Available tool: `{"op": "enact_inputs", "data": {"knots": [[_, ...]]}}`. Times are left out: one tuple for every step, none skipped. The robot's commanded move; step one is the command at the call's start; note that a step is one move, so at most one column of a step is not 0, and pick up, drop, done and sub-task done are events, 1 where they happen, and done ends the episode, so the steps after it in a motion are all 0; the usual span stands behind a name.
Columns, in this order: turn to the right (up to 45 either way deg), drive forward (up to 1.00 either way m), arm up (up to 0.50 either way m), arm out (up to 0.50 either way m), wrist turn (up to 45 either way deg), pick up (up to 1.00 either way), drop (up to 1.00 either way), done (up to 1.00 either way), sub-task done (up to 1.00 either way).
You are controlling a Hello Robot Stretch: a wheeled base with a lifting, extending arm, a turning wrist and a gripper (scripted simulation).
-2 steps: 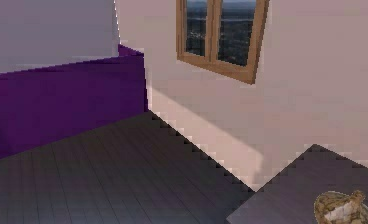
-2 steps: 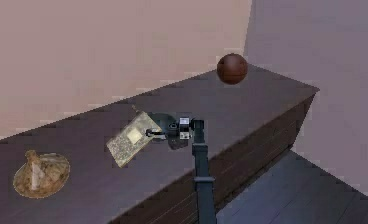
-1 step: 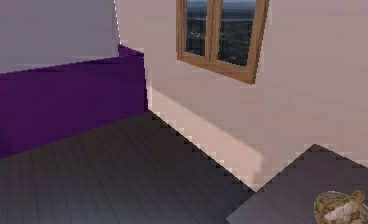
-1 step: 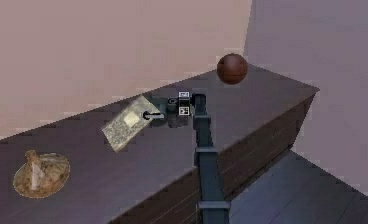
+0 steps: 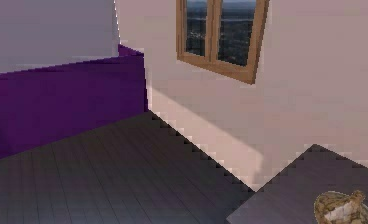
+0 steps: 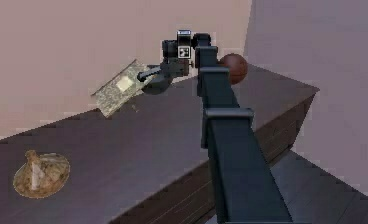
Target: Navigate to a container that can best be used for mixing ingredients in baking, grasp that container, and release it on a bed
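In the arm side view my arm reaches out over a dark table. At its far end my gripper holds a dark grey rounded, bowl-like thing, which hangs above the table's far edge against the pale wall. Just left of it a flat tan and green thing stands tilted near the wall.
A reddish-brown ball lies on the table right of the arm. A tan round thing sits at the table's left and shows again on the table corner in the forward view. Ahead lie dark floor, the purple side of a bed and a wooden window.
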Motion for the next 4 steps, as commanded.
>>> {"op": "enact_inputs", "data": {"knots": [[0.0,0.0,0.0,0.0,-45.0,0.0,0.0,0.0,0.0],[0.0,0.0,0.0,0.0,-45.0,0.0,0.0,0.0,0.0],[0.0,0.0,0.0,0.0,-15.0,0.0,0.0,0.0,0.0],[0.0,0.0,0.0,-0.42,0.0,0.0,0.0,0.0,0.0]]}}
